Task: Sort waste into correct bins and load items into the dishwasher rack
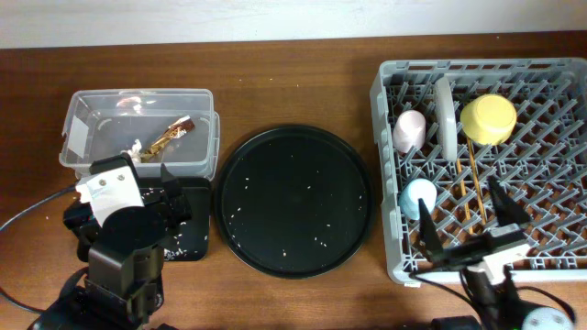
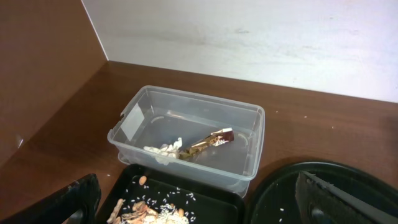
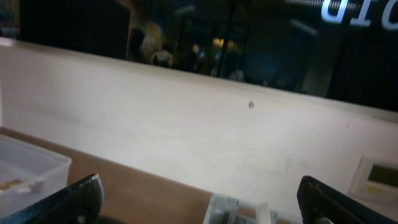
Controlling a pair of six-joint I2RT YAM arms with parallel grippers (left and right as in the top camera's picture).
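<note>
Your left gripper [image 2: 196, 182] hovers with its fingers spread wide and nothing between them, directly over the shallow black tray [image 2: 211, 190]. Brownish food scraps [image 2: 140, 210] and pale crumbs lie there, just below its left finger. Immediately ahead of that gripper, just beyond the tray's far edge, sits the clear tub [image 2: 252, 146], its white label [image 2: 130, 121] on the end wall to the gripper's left. Inside, the small white tissue [image 2: 163, 151] lies against the gold-brown wrapper [image 2: 208, 142] on the tub floor. Off the gripper's right finger is the round black tray [image 1: 293, 160], flecked with pale crumbs, on the brown table [image 1: 303, 73]. Your right gripper [image 1: 466, 218] likewise stands open and empty, poised above the near side of the grey rack [image 1: 561, 69]. The blue cup [image 1: 420, 196] sits in the rack close to its left finger, and the chopsticks [image 1: 474, 183] rest among the pegs just ahead, between the two fingers. Farther ahead, toward the rack's far side, the pink cup [image 1: 409, 128] lies to the gripper's left. The pale grey plate [image 1: 445, 115] stands on edge beside it, and the yellow bowl [image 1: 488, 117] rests just right of the plate. In the right wrist view, little beyond a pale wall [image 3: 199, 143] shows clearly past the fingers.
</note>
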